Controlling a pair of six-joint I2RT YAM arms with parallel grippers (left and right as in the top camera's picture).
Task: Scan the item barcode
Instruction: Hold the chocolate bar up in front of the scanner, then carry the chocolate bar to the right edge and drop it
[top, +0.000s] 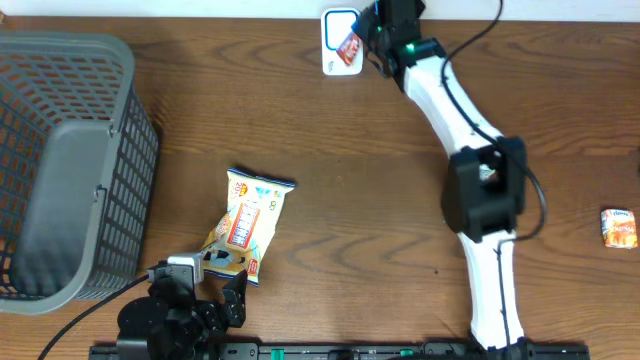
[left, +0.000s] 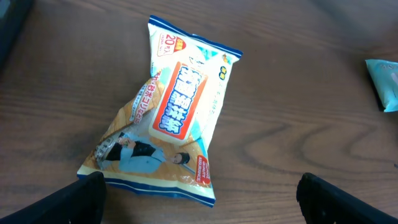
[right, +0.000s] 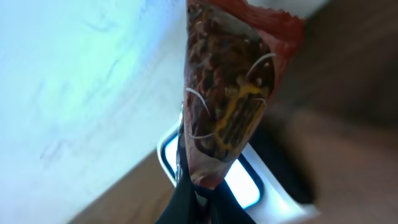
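One packet, clamped in my right gripper, hangs at the scanner; I judge scanning underway; left gripper gapes empty.

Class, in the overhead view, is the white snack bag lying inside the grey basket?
No: the white snack bag lies on the wooden table, to the right of the grey basket.

Soft, even light covers the overhead view, with faint shadows on the desk. The right wrist view's background is blurred, its upper left washed out white.
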